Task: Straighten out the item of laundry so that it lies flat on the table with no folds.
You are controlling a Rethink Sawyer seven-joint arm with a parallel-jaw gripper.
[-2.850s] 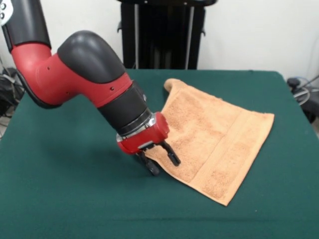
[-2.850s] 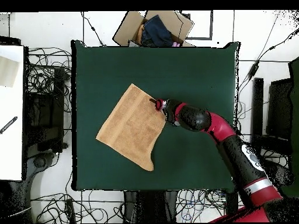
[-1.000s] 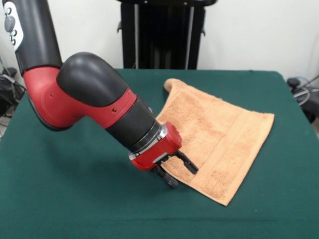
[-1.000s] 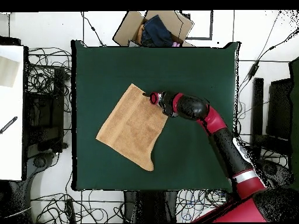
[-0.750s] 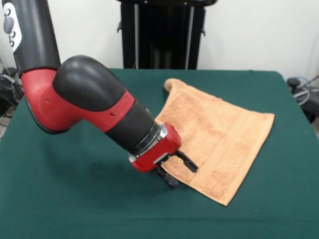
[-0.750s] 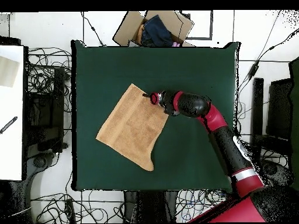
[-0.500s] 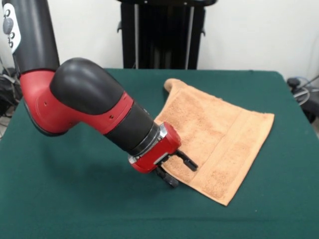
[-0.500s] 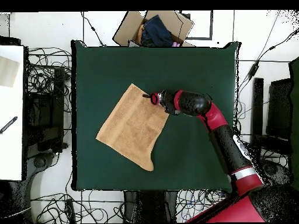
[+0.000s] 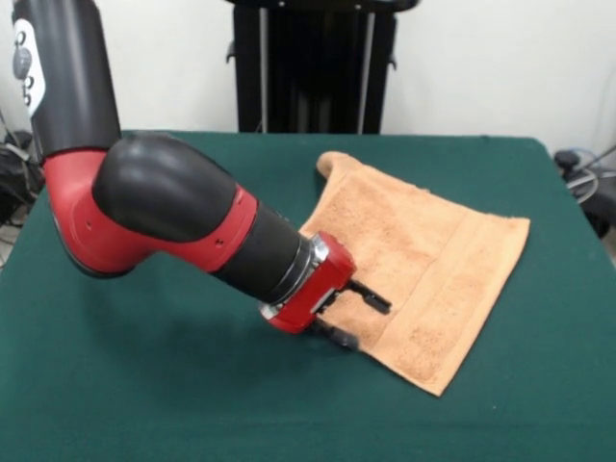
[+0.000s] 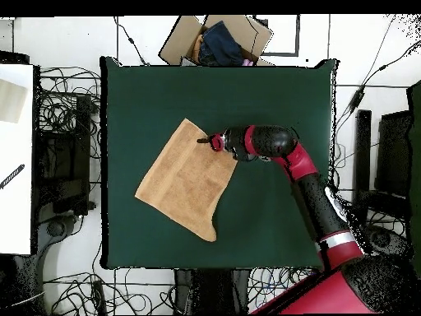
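Still low, jaws point(image 9: 358, 316) open, farther over towel point(image 9: 423, 269) edge.

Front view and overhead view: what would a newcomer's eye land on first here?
The bulky red and black robot arm sweeps in from the front view's left, and its gripper sits open at the edge of the peach-orange terry-cloth hand towel. The towel lies askew on the dark green felt-topped table, its far corner humped into a small fold. Overhead, an open cardboard box sits past the table's top edge.
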